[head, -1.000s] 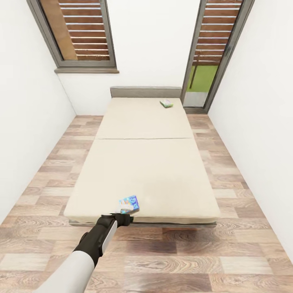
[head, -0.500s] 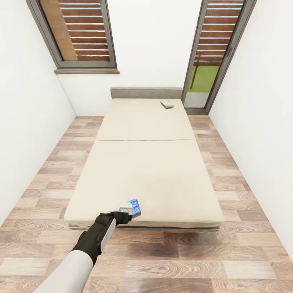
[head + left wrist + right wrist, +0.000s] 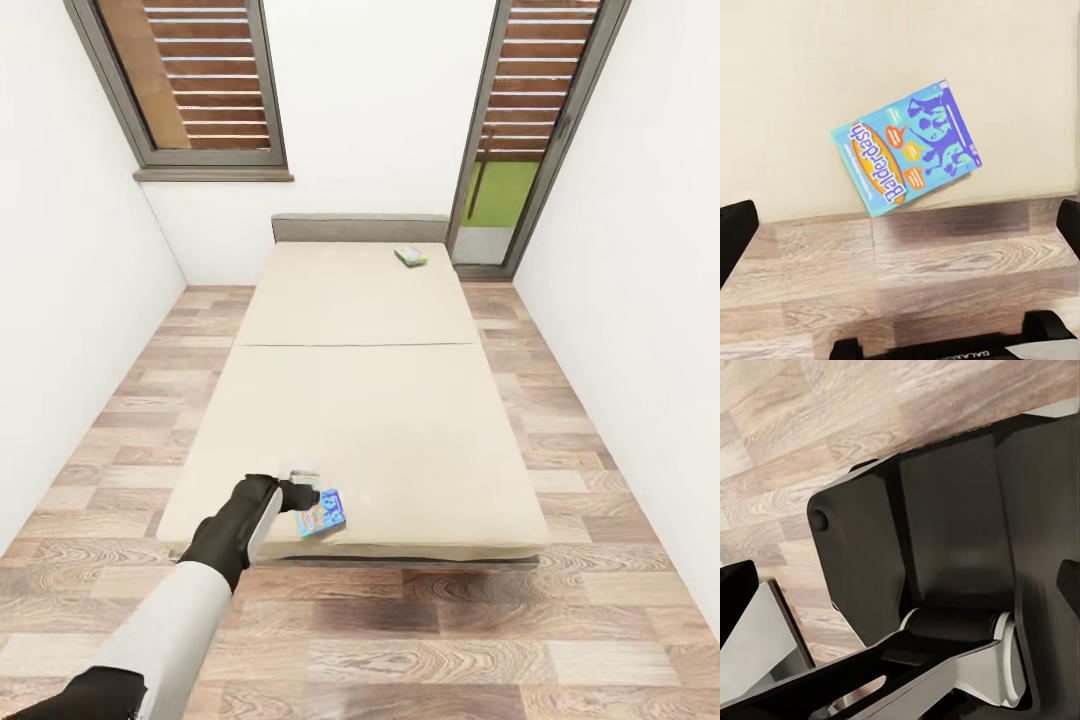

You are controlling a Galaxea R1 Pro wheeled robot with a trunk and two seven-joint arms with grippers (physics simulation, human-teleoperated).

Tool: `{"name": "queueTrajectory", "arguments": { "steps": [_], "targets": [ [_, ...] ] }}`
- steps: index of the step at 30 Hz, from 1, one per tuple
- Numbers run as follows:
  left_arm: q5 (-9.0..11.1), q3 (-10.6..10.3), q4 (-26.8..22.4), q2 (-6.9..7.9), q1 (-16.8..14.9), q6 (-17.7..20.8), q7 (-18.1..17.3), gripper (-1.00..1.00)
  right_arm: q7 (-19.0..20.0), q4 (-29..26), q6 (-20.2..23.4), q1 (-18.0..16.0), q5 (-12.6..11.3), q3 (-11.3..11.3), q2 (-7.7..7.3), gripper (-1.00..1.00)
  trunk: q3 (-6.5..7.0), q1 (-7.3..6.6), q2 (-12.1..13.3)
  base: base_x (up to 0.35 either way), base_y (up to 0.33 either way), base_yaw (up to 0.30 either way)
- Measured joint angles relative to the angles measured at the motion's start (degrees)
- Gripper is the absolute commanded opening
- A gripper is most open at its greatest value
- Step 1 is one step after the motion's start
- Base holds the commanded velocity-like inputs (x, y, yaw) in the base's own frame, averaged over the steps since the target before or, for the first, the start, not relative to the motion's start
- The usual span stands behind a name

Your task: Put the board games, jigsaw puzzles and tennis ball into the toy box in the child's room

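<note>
We are standing at the foot of the bed (image 3: 380,420), a long beige mattress stretching away from our left claw (image 3: 300,487) toward the grey headboard. The left arm is reaching out over the near corner, and the left claw is hovering just above the mattress edge with its fingers spread wide — released, gripping nothing. In the left wrist view the two fingertips are showing at either side, with the blue board game (image 3: 906,152) lying flat between and beyond them, just inside the mattress edge and slightly askew to it. A second board game (image 3: 409,256) is lying far beyond the claw, near the headboard.

We are judging the blue box to be light, stiff cardboard with a smooth printed face — likely slippery, and too flat to pinch from above. The corner nearest the bed edge looks like the best hold, where one finger could slide under.

The right claw's state we cannot tell; its wrist view is looking at dark robot parts (image 3: 945,547) and floor.
</note>
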Motion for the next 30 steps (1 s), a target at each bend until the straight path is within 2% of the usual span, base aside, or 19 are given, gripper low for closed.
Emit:
{"name": "queueTrajectory", "arguments": {
  "steps": [2, 6, 30],
  "targets": [
    [0.02, 0.04, 0.27, -0.14, -1.87, 0.97, 0.07, 1.0, 0.0, 0.01, -0.33, 0.0, -0.04, 0.0, 0.0, 1.0, 0.0, 0.0, 0.0, 0.0, 0.0, 0.0],
    [0.02, 0.03, 0.48, -0.18, -3.01, 1.51, 0.16, 1.0, 0.0, 0.01, -0.54, 0.0, -0.01, 0.0, 0.0, 1.0, 0.0, 0.0, 0.0, 0.0, 0.0, 0.0],
    [-0.04, -0.13, 0.57, 0.06, -3.32, 1.3, 0.04, 1.0, 0.0, -0.06, -0.51, 0.0, -0.26, -0.32, 0.08, 1.0, 0.0, 0.0, 0.0, 0.0, 0.0, 0.0]
  ]
}}
